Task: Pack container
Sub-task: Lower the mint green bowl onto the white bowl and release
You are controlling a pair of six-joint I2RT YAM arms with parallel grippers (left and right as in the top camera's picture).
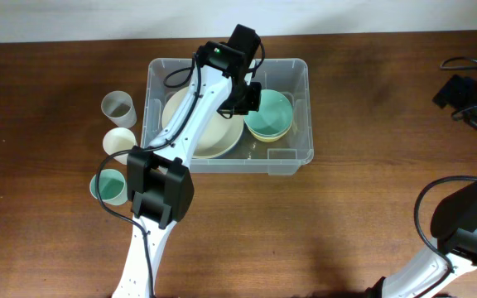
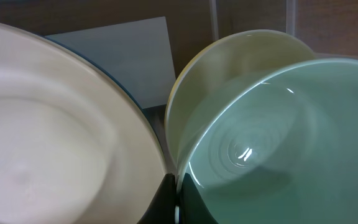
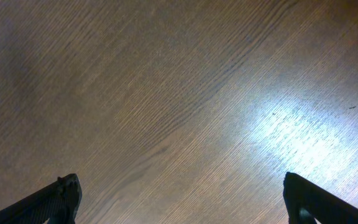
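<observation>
Inside container (image 1: 303, 154) | left gripper (image 2: 178, 208) jaws closed (by green bowl (image 1: 272, 116)) | right gripper (image 3: 185, 200) jaws wide, well apart

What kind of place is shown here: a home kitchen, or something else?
Probably a robot test bench, not a kitchen. Two robot arms stand at a wooden table. On it, a clear container holds a plate and bowls, with three cups beside it.
</observation>
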